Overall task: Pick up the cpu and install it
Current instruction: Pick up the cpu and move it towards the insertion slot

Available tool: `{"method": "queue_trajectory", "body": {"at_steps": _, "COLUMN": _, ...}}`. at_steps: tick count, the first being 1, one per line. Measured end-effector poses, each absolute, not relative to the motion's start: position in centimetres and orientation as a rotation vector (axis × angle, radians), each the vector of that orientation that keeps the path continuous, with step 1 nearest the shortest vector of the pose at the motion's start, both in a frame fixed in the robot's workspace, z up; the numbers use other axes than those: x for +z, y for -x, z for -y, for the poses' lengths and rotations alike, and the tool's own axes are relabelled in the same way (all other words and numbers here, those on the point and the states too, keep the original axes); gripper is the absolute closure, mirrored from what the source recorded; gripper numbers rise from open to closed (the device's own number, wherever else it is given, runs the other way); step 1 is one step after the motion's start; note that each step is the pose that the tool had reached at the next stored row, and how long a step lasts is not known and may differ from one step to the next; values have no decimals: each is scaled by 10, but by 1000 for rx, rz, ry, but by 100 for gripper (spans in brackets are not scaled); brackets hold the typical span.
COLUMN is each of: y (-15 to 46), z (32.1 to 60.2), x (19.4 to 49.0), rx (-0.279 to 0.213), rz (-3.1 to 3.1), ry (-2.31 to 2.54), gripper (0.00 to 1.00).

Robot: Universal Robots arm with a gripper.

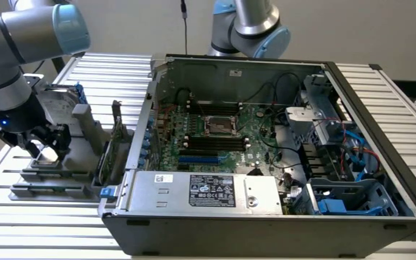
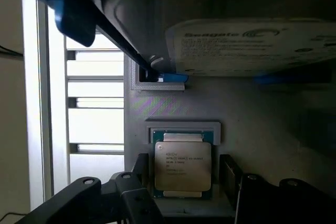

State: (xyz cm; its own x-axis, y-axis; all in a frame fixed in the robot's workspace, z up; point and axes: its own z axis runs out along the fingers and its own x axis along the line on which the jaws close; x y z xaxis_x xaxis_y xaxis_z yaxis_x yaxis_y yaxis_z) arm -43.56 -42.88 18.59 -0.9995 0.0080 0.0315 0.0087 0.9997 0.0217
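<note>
tabletop (image 1: 49, 238): slatted metal, carries everything.
case (image 1: 266, 233): PC case lying open, centre of the exterior view.
PSU (image 1: 201, 189): silver box along the near wall of the case, label up.
fixture (image 1: 56, 181): grey parts holder at 9 o'clock from the case, just beside it.
cpu (image 1: 47, 156) (image 2: 182, 165): lies flat in a square pocket on the fixture with its metal top up, not lifted.
claw (image 1: 47, 146) (image 2: 184, 169): spread wide and low over the cpu. The fingers (image 2: 231, 177) flank it, one on each side. A slim gap shows on both sides and it holds nothing.
hard drive (image 1: 62, 105) (image 2: 252, 45): stands on edge in the fixture just beyond the cpu, Seagate label visible.
board (image 1: 259, 135): green, on the case floor.
socket (image 1: 221, 125): dark square mid-board, roughly 3 o'clock from the claw and well apart from the cpu.
</note>
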Motion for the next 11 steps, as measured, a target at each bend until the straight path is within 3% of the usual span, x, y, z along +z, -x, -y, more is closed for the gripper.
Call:
{"method": "queue_trajectory", "body": {"at_steps": 4, "y": 436, "z": 429, "x": 186, "rx": -34, "rz": 3110, "ry": 13, "gripper": 37}}
{"method": "queue_trajectory", "body": {"at_steps": 5, "y": 436, "z": 429, "x": 186, "rx": -34, "rz": 3110, "ry": 13, "gripper": 44}}
{"method": "queue_trajectory", "body": {"at_steps": 7, "y": 436, "z": 429, "x": 186, "rx": -34, "rz": 3110, "ry": 13, "gripper": 45}}
{"method": "queue_trajectory", "body": {"at_steps": 11, "y": 436, "z": 429, "x": 186, "rx": -34, "rz": 3110, "ry": 13, "gripper": 45}}
